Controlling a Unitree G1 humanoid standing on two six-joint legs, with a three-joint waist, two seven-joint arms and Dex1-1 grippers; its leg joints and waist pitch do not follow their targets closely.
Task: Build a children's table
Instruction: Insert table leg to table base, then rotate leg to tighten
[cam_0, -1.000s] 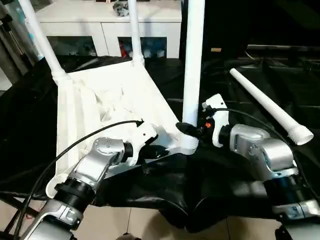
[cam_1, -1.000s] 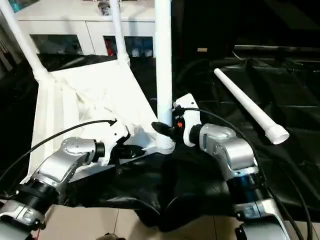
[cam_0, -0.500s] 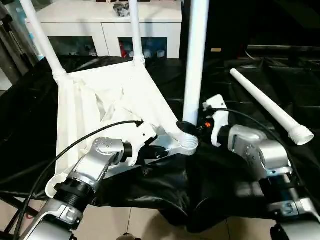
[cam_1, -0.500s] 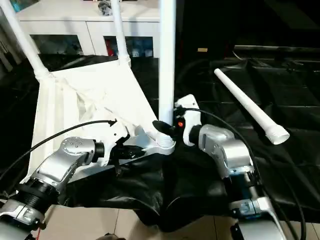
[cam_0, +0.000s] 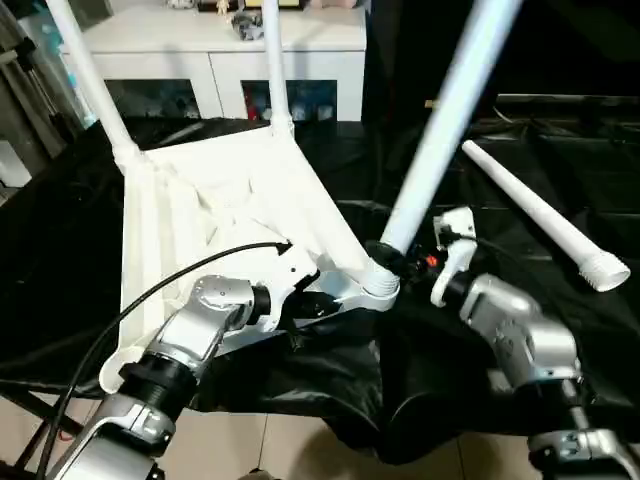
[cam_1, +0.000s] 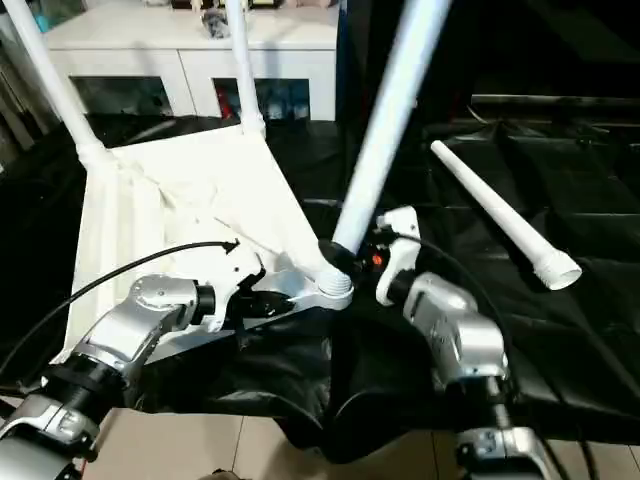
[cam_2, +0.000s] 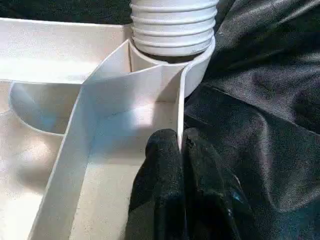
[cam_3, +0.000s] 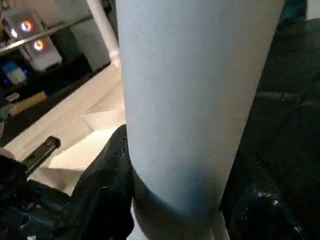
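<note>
The white tabletop (cam_0: 230, 215) lies upside down on the black-draped table, ribbed underside up. Two legs stand in its far corner sockets: one leg (cam_0: 90, 85) at the far left, another leg (cam_0: 272, 65) at the far middle. A third leg (cam_0: 445, 120) sits with its ribbed end in the near corner socket (cam_0: 380, 285) and leans to the right. My right gripper (cam_0: 392, 262) is shut on this leg just above the socket. My left gripper (cam_2: 180, 145) is shut on the tabletop's thin wall beside that socket. A fourth leg (cam_0: 540, 212) lies loose to the right.
A white cabinet (cam_0: 215, 60) stands behind the work table. Black cloth (cam_0: 340, 370) hangs in folds over the near table edge. Cables run along both forearms.
The leg in the near socket has tipped from upright to a clear lean to the right, with my right gripper still on it. The tabletop's near corner shifted slightly.
</note>
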